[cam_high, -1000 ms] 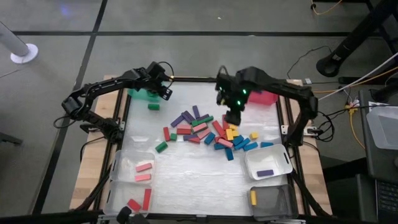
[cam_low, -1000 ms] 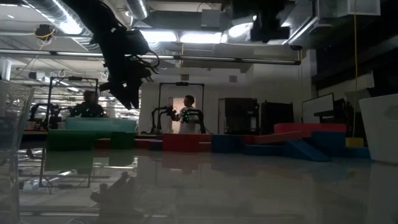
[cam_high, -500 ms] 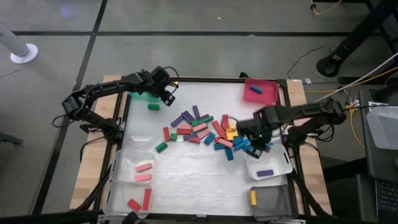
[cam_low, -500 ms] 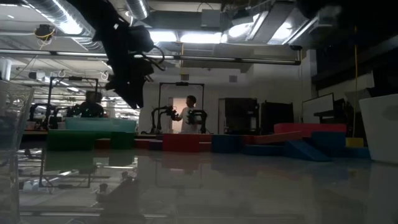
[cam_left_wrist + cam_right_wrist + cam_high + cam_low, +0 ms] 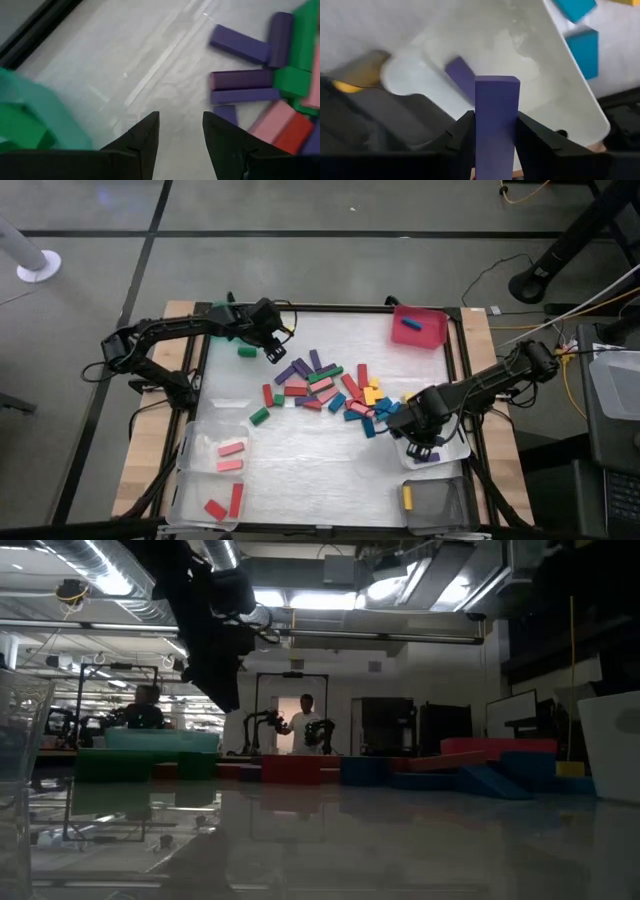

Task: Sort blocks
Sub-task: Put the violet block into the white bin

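Purple block [image 5: 495, 120] pinched upright between right gripper [image 5: 492, 145] fingers, directly above white tray — straight drop. Left gripper [image 5: 180, 132] fingers part-open, empty — block pile [image 5: 330, 390] close by.

A white-topped desk [image 5: 300, 465] with a dark frame and wooden side strips carries a loose heap of small coloured blocks [image 5: 325, 392] near its middle: red, pink, green, blue, purple and yellow bars, many touching or overlapping. One green bar [image 5: 260, 416] lies apart on the heap's left side, and another green block [image 5: 246, 351] sits near the far left corner beside a green bin [image 5: 222, 332]. A red tray [image 5: 428, 332] stands at the far right corner. Two clear bins [image 5: 205, 470] rest along the near left edge, a white tray [image 5: 450, 452] and a grey bin [image 5: 445, 505] at the near right.
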{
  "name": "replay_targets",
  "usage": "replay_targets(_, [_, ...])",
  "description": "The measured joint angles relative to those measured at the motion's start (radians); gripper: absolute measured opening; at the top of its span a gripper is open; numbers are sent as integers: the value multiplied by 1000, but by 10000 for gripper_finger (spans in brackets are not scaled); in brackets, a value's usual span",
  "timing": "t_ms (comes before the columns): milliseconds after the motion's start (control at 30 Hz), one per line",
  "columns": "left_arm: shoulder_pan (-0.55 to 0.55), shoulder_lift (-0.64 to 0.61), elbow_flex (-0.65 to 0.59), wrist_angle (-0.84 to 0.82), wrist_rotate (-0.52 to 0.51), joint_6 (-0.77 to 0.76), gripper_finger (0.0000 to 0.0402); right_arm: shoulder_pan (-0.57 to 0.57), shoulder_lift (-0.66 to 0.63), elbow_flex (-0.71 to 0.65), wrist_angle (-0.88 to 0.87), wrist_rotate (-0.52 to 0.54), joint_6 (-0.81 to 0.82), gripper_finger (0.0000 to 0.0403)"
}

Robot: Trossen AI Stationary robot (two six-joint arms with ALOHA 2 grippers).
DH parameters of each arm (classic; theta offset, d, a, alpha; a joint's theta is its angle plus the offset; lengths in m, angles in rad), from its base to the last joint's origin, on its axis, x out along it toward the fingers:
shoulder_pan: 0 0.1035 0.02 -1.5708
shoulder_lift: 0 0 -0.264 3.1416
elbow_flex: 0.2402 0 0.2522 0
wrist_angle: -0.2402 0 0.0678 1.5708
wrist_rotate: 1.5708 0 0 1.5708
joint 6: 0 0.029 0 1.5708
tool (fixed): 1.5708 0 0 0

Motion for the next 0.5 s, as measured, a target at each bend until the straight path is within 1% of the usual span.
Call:
replay_targets(100, [-31, 0, 0, 10, 23, 2, 141, 0, 0, -30, -7, 6, 20, 124])
replay_targets(233, [-73, 0, 0, 29, 82, 5, 141, -1, 0, -43, -11, -3, 28, 124])
replay_targets(367, [-115, 0, 0, 11, 144, 42, 141, -1, 0, -44, -11, -13, 58, 125])
replay_targets(433, [-136, 0, 0, 8, 174, 54, 141, -1, 0, -44, -10, -13, 69, 133])
replay_targets(500, [-158, 0, 0, 8, 185, 56, 141, -1, 0, -44, -11, -12, 73, 150])
